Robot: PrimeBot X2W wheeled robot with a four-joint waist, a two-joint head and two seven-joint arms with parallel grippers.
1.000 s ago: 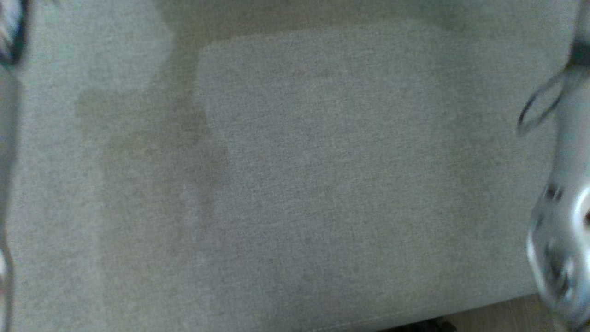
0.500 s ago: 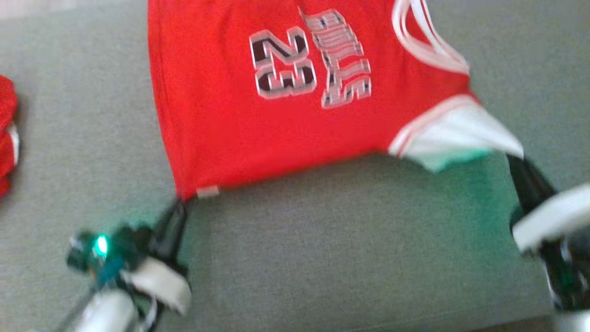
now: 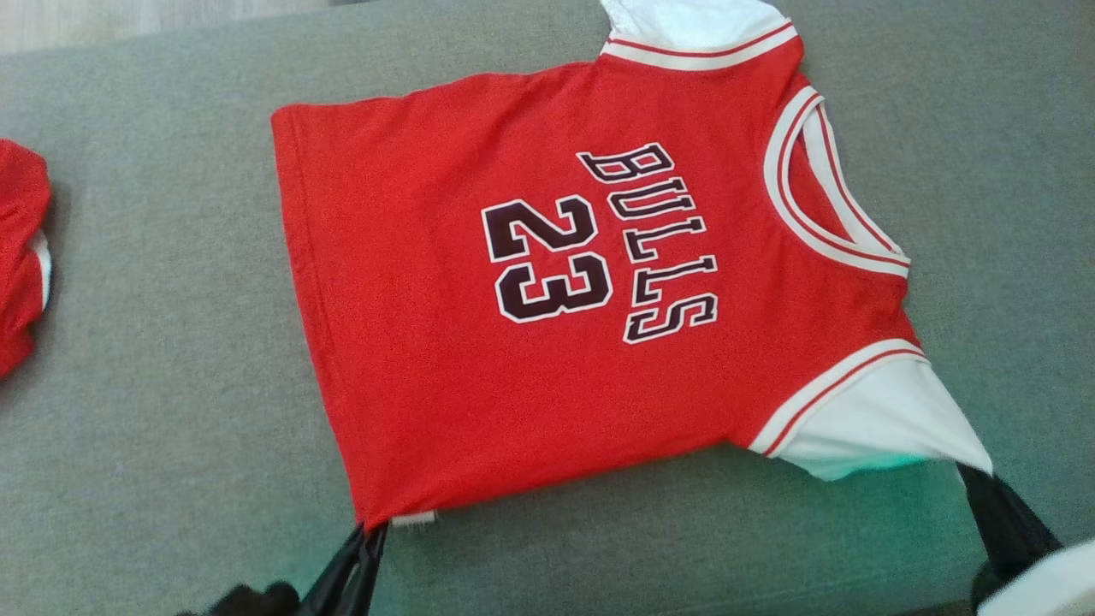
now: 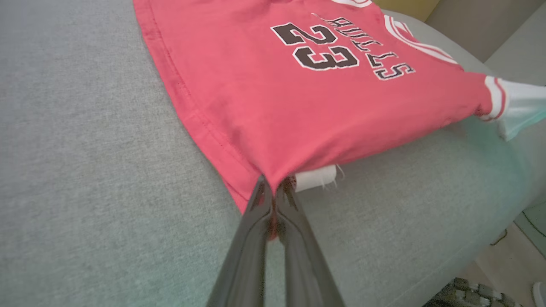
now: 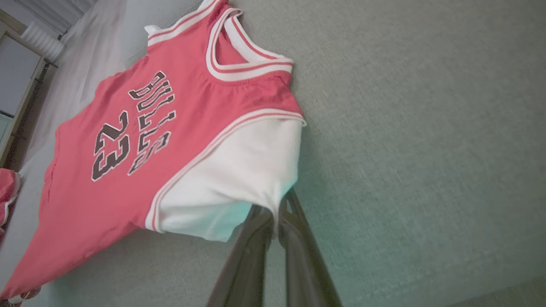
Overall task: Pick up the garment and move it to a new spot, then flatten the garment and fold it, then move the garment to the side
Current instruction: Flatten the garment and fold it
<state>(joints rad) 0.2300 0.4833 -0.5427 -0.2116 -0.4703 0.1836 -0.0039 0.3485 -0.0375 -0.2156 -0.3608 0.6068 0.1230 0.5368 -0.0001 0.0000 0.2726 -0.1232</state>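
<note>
The garment (image 3: 479, 299) is a red jersey with white sleeves and "BULLS 23" on its front, spread over the grey cushion (image 3: 171, 428). Its collar points right in the head view. My left gripper (image 3: 369, 532) is shut on the hem corner nearest me; the left wrist view shows the red cloth (image 4: 298, 111) pinched between the dark fingers at the gripper (image 4: 273, 192). My right gripper (image 3: 971, 469) is shut on the tip of the white sleeve (image 3: 881, 423); in the right wrist view that sleeve (image 5: 239, 179) runs into the closed gripper (image 5: 276, 215). The near edge is lifted slightly off the cushion.
Another red garment (image 3: 21, 257) lies bunched at the cushion's left edge. Bare floor (image 3: 128, 17) shows beyond the cushion's far edge. The cushion's front edge drops off at the lower right of the left wrist view, with floor (image 4: 503, 264) below.
My arms have drawn the jersey into the head view: a second ago it showed bare cushion, now the whole jersey. Both grippers hold the same hem corner and sleeve tip as half a second ago.
</note>
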